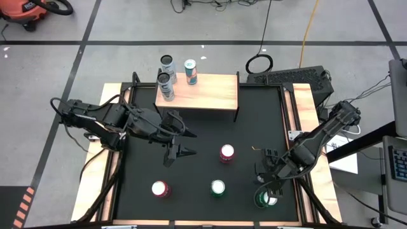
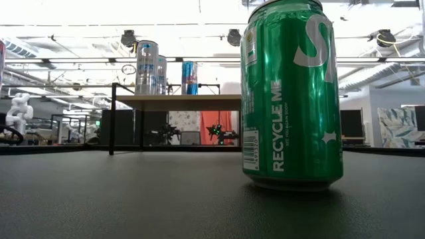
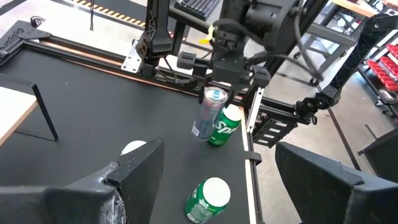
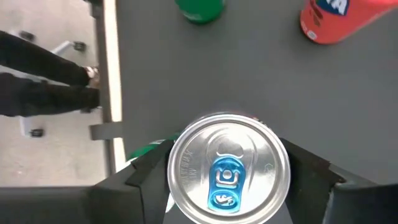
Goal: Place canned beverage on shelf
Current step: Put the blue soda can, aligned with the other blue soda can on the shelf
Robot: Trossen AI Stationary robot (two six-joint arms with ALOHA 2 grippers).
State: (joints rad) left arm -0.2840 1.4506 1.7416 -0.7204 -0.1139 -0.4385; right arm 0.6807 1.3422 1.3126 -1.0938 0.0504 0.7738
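Silver can (image 4: 227, 168), blue tab, tool-gripped

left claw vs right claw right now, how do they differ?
Left claw hangs over the middle of the black mat with nothing between its fingers; right claw is at the mat's near right corner, fingers either side of a silver-topped can. Left is well clear of every can; right sits beside a green can. Both are dark two-finger claws.

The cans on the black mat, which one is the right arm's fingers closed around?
The slim can with the blue pull tab, lifted and tilted beside the green can at the mat's right front corner; the others stand untouched.
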